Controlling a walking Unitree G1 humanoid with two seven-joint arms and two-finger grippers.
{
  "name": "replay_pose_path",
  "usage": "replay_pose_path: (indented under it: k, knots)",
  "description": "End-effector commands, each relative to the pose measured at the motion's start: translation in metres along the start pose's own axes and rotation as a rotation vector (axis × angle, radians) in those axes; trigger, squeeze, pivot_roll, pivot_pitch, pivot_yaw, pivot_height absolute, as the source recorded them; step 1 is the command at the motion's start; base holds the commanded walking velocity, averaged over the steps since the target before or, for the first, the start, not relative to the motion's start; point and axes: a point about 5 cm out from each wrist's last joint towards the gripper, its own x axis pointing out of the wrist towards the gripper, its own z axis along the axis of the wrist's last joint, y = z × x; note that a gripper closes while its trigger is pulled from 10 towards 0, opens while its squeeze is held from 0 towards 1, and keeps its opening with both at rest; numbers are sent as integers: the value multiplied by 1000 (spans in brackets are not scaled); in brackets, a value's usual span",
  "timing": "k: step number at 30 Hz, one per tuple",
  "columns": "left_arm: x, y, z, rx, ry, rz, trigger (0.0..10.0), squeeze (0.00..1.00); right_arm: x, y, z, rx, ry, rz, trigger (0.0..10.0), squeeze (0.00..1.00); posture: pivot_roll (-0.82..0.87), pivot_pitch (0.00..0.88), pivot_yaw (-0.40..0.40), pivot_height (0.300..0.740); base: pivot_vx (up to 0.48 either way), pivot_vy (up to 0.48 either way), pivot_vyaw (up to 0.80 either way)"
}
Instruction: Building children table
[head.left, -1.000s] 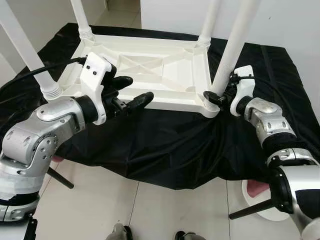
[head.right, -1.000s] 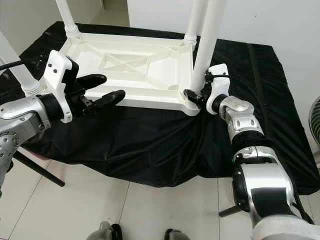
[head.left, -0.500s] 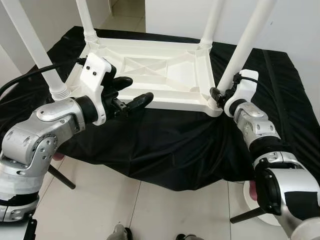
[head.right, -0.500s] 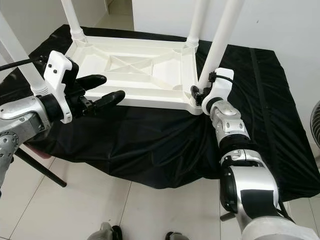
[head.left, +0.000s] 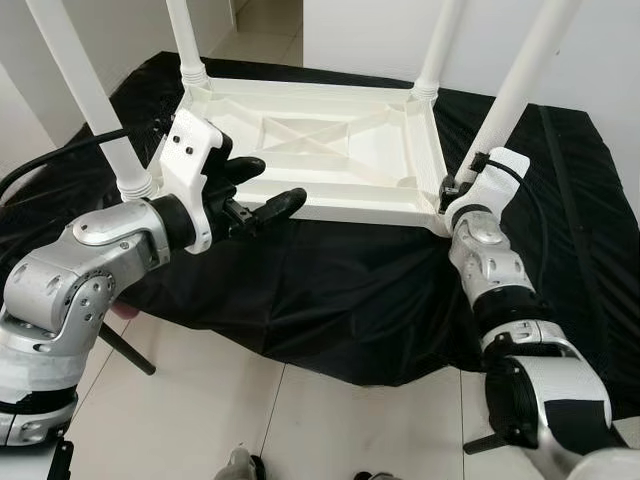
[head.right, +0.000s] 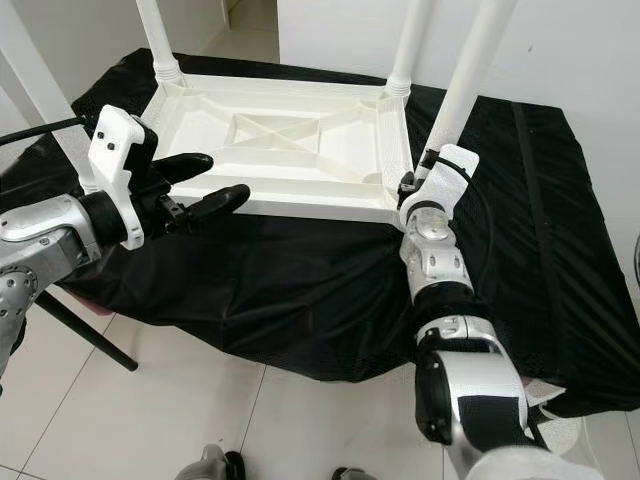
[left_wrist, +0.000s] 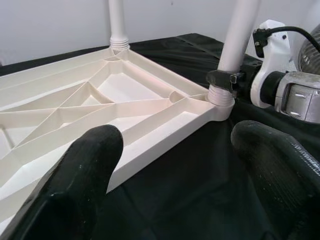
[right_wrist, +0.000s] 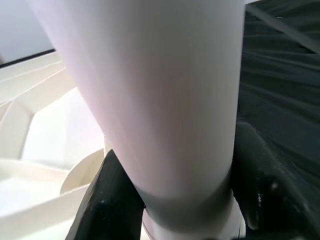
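In the head views, a white plastic children's table (head.left: 320, 150) is seen lying upside down on a desk (head.left: 330, 290) draped in black cloth, with its four white legs pointing upward. The right hand (head.left: 452, 190) is placed at the near right corner, where its black fingers are pinched around the base of the near right leg (head.left: 520, 90), just above the socket. The left hand (head.left: 262, 190) is held just in front of the table's near edge, near its left end, with its two fingers spread and nothing between them. In the left wrist view, the ribbed underside of the tabletop is shown beyond the two spread fingertips (left_wrist: 85, 175), and across it the leg's threaded collar (left_wrist: 220, 96) is seen seated in the corner socket, with the right hand clamped just above it. In the right wrist view, the white leg is shown close up, gripped on both sides by black fingers (right_wrist: 117, 200), with the socket ring directly beneath. The step in hand is judged to be seating or tightening this leg. It would best be done with the leg kept upright and turned about its own axis, while the tabletop is steadied by the free left hand so that the table is not dragged across the loose cloth.
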Motion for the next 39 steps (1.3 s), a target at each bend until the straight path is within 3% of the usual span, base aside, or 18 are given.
replay_pose_path:
  k: [1, 6, 7, 10, 11, 16, 17, 18, 22, 25, 34, 39]
  knots:
    - [-1, -6, 0, 4, 2, -77, 10000, 0, -11, -26, -62, -60, 249, -139, 0, 0, 0, 173, 41, 740, 0, 0, 0]
    - [-1, -6, 0, 5, 1, -77, 10000, 0, -12, -17, -57, -62, 228, -130, 0, 0, 2, 170, 40, 740, 0, 0, 0]
    - [-1, -6, 0, 6, 1, -76, 10000, 0, -12, -14, -56, -50, 230, -114, 9137, 0, 3, 169, 39, 740, 0, 0, 0]
    - [-1, -6, 0, 7, 1, -75, 10000, 0, -13, -14, -54, -56, 214, -116, 10000, 0, 3, 169, 39, 740, 0, 0, 0]
    - [-1, -5, 0, 7, 2, -74, 10000, 0, -13, -12, -51, -45, 197, -104, 10000, 1000, 3, 169, 39, 740, 0, 0, 0]
    - [-2, -5, 0, 8, 3, -74, 10000, 0, -14, -4, -45, -2, 159, -21, 10000, 1000, 3, 170, 41, 740, 0, 0, 0]
    - [-2, -5, 0, 8, 3, -74, 10000, 0, -15, 1, -38, 6, 121, 37, 10000, 286, 3, 170, 41, 740, 0, 0, 0]
    - [-2, -5, 0, 7, 3, -74, 10000, 0, -17, 5, -33, 27, 86, 82, 10000, 0, 3, 170, 41, 740, 0, 0, 0]
    - [-1, -5, 0, 7, 3, -75, 10000, 0, -18, 8, -27, 33, 45, 112, 10000, 0, 3, 170, 41, 740, 0, 0, 0]
    - [-1, -4, 0, 10, 0, -70, 10000, 0, -24, 3, -10, 16, -100, 108, 10000, 0, 2, 173, 42, 740, 0, 0, 0]
    - [2, 3, 2, 36, -10, -17, 10000, 0, -33, -4, 2, -39, -219, 122, 10000, 0, 2, 172, 39, 740, 0, 0, 0]
    - [7, 12, 4, 70, -21, 58, 10000, 0, -38, -24, 8, -73, -265, 55, 10000, 0, -4, 171, 39, 740, 0, 0, 0]
